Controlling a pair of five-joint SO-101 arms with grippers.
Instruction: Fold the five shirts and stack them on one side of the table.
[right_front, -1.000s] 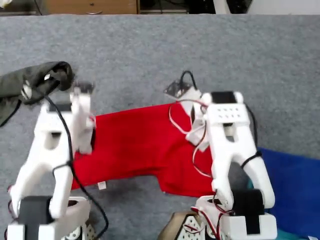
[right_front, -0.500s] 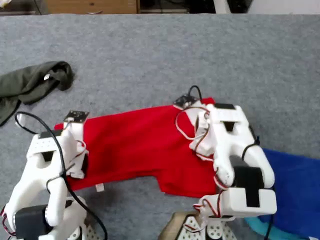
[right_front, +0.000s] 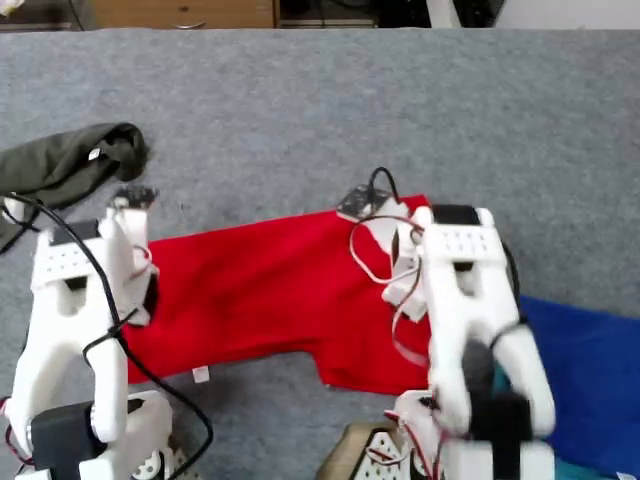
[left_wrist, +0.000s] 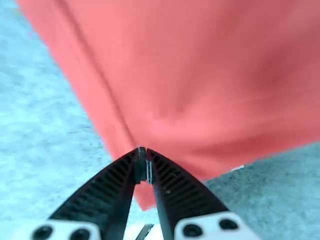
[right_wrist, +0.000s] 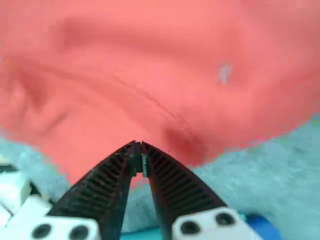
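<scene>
Compared with a second ago, the left arm (right_front: 80, 290) has moved left and a little nearer and now stands over the red shirt's (right_front: 270, 290) left end. Half a second ago it sits lower, nearer the shirt's near edge, so it is rising and swinging outward again. The right arm (right_front: 460, 290), over the red shirt's right end, dips toward the near edge and comes back up in the same stretch.

The red shirt lies spread on the grey surface (right_front: 300, 110), its left end more exposed than a second ago and its far edge running straighter. The left claw (left_wrist: 141, 167) is closed tip to tip, with a crease of the red shirt's edge running into the tips, so it appears to pinch the cloth. The right claw (right_wrist: 138, 159) is closed the same way on a fold of the red shirt.

I judge this to be tugging the shirt smooth before a further fold. The dark shirt (right_front: 70, 165) lies crumpled beyond the red shirt's left end and a blue cloth (right_front: 585, 370) just past its right end, so most of the task seems to remain
</scene>
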